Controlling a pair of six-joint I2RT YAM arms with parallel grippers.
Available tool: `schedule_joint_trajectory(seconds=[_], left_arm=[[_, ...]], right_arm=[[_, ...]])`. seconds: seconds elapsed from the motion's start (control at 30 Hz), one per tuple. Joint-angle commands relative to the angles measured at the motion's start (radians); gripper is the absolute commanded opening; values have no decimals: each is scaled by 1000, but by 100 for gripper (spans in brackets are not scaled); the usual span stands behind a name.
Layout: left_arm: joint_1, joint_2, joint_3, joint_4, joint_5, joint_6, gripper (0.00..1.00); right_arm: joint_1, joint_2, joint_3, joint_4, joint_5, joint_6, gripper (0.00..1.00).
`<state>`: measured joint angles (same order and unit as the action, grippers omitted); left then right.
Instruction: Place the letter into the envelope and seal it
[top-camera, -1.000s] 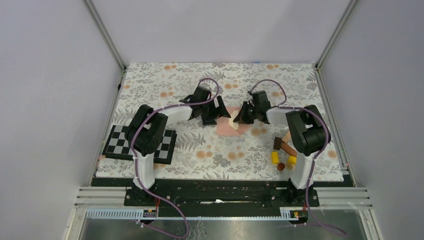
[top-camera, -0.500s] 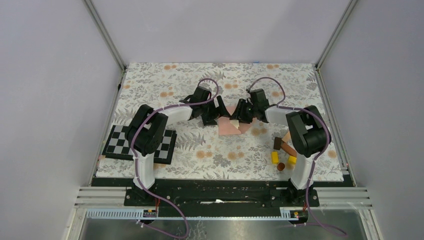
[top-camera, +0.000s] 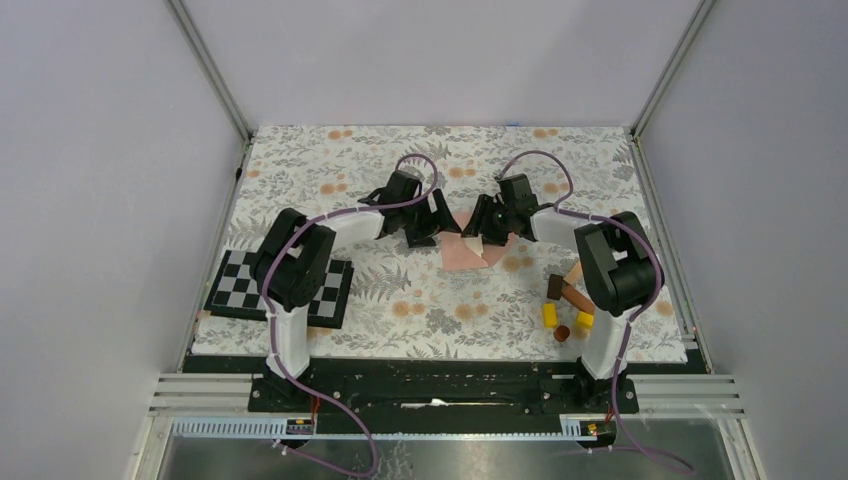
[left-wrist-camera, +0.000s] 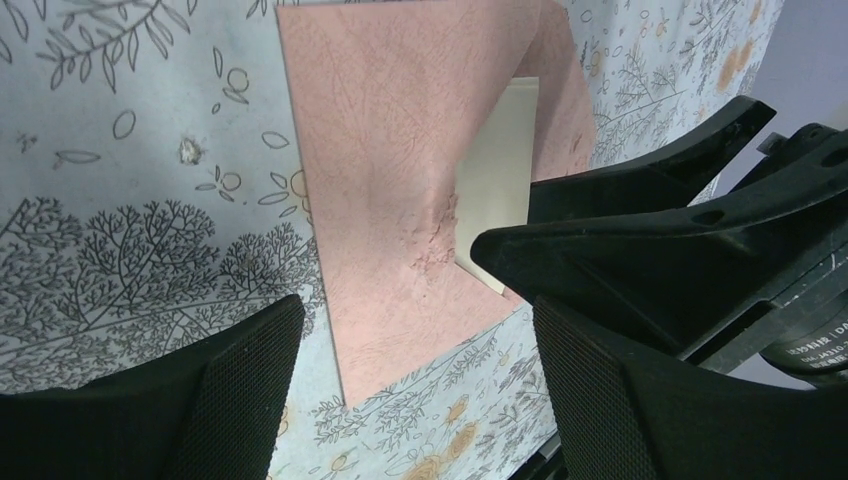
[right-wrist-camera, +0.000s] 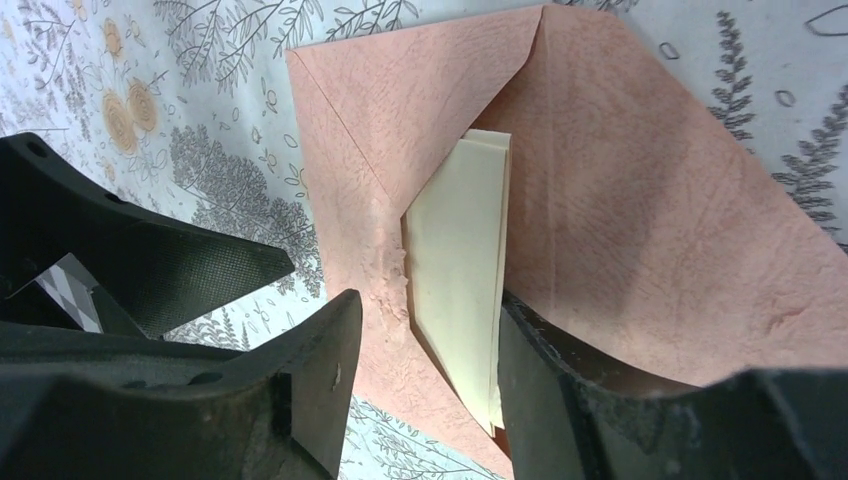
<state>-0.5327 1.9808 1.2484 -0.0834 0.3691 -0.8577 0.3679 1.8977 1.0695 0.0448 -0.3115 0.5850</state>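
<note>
Closely, left pincer (left-wrist-camera: 415, 308) and right pincer (right-wrist-camera: 428, 300) crowd the envelope's (top-camera: 466, 258) far edge.

envelope (top-camera: 463, 256) hemmed by left tool (top-camera: 443, 222), right tool (top-camera: 484, 232)

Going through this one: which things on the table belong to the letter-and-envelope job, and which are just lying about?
Belongs to the job:
- pink envelope
- cream letter, partly tucked into it

Just lying about:
- checkerboard
- wooden hammer
- two yellow blocks
- small brown cylinder
</note>
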Motion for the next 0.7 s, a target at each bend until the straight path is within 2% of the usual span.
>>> schedule_joint_trajectory(seconds=[0.0,0.07,0.2,0.37,0.57,0.67], left_arm=[[8,27,57,62,28,11,82],[8,35,61,75,32,2,74],[7,55,77,67,20,-1,53],[3,76,76,78,17,-9,33],[-7,89,61,76,5,-19,22],[-7,99,64,19,-44,-7,16]], right_arm=[[-2,-37,23,-98,86,-20,60],[-2,-48,21,-106,100,-10,61],[-1,-49,31,-124,105,-1,59],[-1,-43,34,-129,104,0,56],[-1,-29,42,-128,101,-3,55],[-2,-42,41,-135,126,-10,56]])
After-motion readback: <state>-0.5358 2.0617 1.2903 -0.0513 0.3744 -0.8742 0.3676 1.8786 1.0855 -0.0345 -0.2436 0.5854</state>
